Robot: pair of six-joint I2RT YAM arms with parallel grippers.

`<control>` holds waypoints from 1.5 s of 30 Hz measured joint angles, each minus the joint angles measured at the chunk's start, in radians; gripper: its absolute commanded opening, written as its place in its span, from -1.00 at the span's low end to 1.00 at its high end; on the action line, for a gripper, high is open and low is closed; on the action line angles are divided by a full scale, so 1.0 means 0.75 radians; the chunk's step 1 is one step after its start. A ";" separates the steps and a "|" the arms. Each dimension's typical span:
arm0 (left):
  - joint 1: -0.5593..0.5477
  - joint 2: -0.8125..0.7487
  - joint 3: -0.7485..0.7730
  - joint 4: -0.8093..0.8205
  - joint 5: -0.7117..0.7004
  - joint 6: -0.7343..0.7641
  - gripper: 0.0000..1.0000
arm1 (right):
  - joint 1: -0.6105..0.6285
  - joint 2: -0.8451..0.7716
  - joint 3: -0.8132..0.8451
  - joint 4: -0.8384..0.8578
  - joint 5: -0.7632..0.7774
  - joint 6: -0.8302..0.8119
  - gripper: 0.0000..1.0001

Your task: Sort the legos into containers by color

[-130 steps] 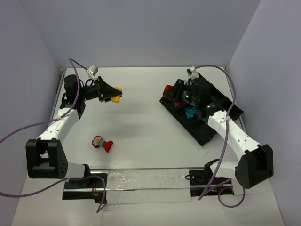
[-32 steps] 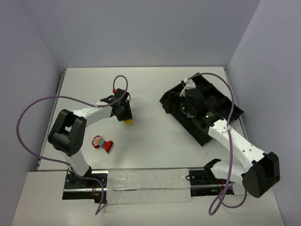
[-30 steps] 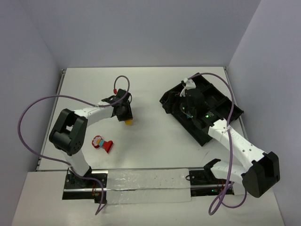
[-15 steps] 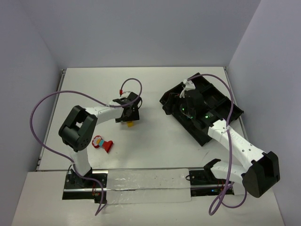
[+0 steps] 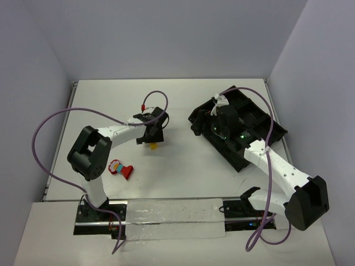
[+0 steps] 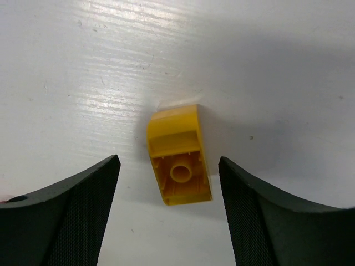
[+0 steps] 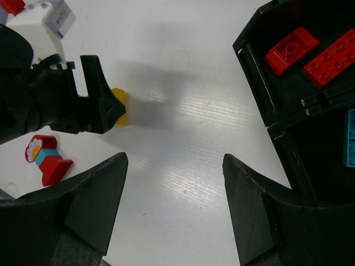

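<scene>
the left gripper (image 6: 167, 166) is hovering wide open over a yellow brick (image 6: 177, 158) lying on the white table (image 6: 277, 66), a finger on either side, apart from it. the right gripper (image 7: 175, 166) is hanging wide open beside the black tray (image 7: 250, 72), which is holding red bricks (image 7: 291, 49) and a cyan brick (image 7: 350, 138) in neighbouring compartments

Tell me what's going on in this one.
The left gripper, open, hangs over a yellow brick lying with its hollow underside showing on the table, a finger on each side, not yet gripping. The right gripper, open and empty, hovers beside the black tray, which holds two red bricks in one compartment and a cyan brick in the next. A mixed-colour clump lies unsorted on the table.
</scene>
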 measured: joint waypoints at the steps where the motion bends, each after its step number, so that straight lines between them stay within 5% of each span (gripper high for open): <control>1: -0.002 -0.006 0.012 -0.009 -0.001 -0.005 0.49 | 0.000 0.003 0.000 0.000 -0.002 0.000 0.54; 38: -0.008 0.015 0.062 -0.042 0.000 -0.026 0.03 | 0.000 0.042 0.001 0.001 -0.033 -0.001 0.54; 45: -0.008 0.032 0.062 -0.042 0.009 -0.026 -0.32 | 0.000 0.042 0.001 0.001 -0.033 -0.001 0.54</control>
